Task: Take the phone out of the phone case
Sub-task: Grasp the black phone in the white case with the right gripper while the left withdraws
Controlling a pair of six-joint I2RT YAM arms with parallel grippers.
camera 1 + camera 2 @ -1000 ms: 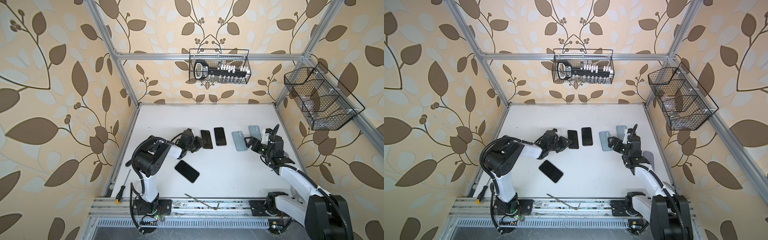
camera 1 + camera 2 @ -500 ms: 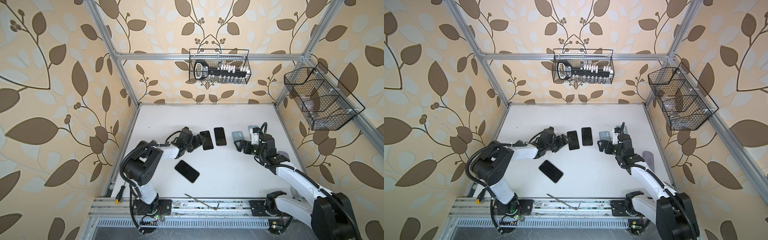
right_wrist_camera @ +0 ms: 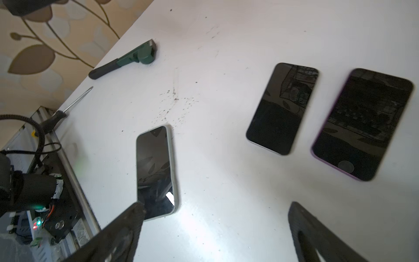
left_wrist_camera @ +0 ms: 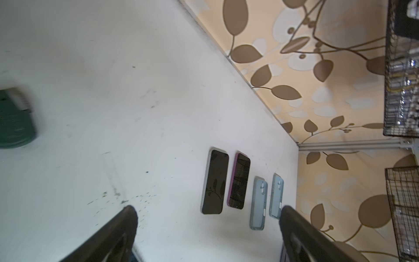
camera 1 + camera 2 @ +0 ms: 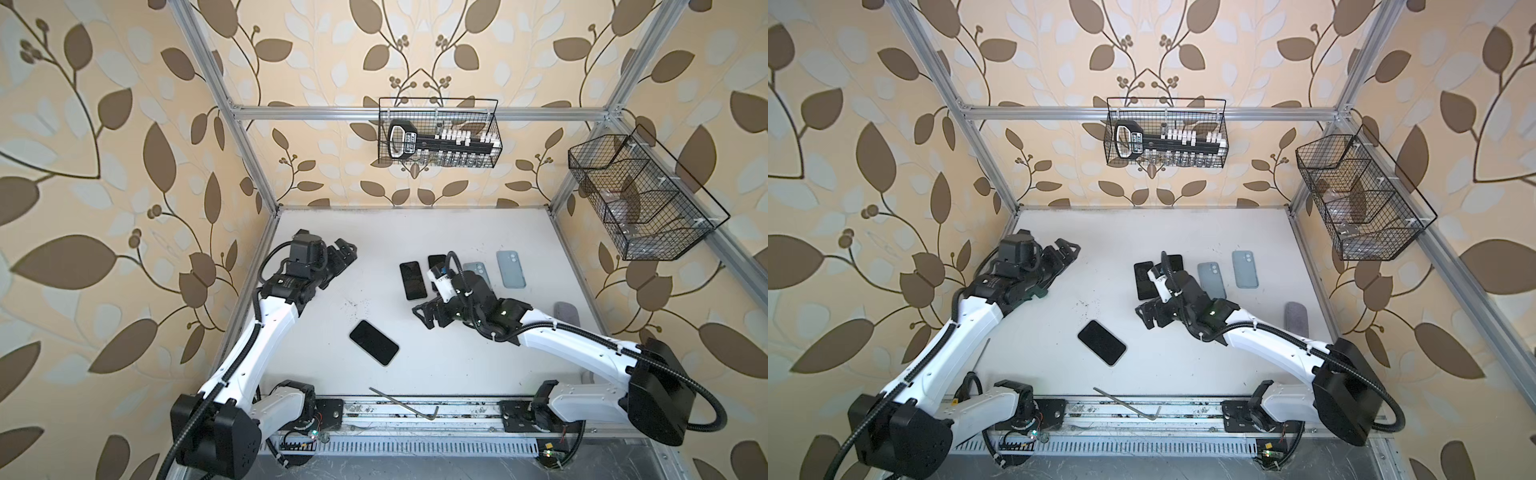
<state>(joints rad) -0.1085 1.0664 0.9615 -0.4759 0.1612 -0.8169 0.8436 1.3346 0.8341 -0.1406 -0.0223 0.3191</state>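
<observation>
You had nothing in either gripper at this moment. The left gripper [image 5: 348, 250] hung with its jaws wide apart over the far left of the table [image 5: 457, 232]. The right gripper [image 5: 424, 316] was spread just as wide, low over the middle and just beside a bare phone [image 5: 412, 280]. The cased phone [image 5: 374, 343] lay screen up and askew near the front of the table, apart from both grippers. In the right wrist view its pale case [image 3: 174, 158] showed as a thin rim round the glass. By my reading, the step in hand was the approach to that phone, and your right gripper was the nearer one. Because the phone lay on a diagonal, you would have done well to turn the wrist and square the jaws across its narrow width before descending. You needed to catch the case rim rather than press on the glass. You could then have brought the left gripper across to pin one end while the other peeled a corner back. An empty case [image 5: 510, 269] beyond the bare phone suggested where a freed case belonged.
</observation>
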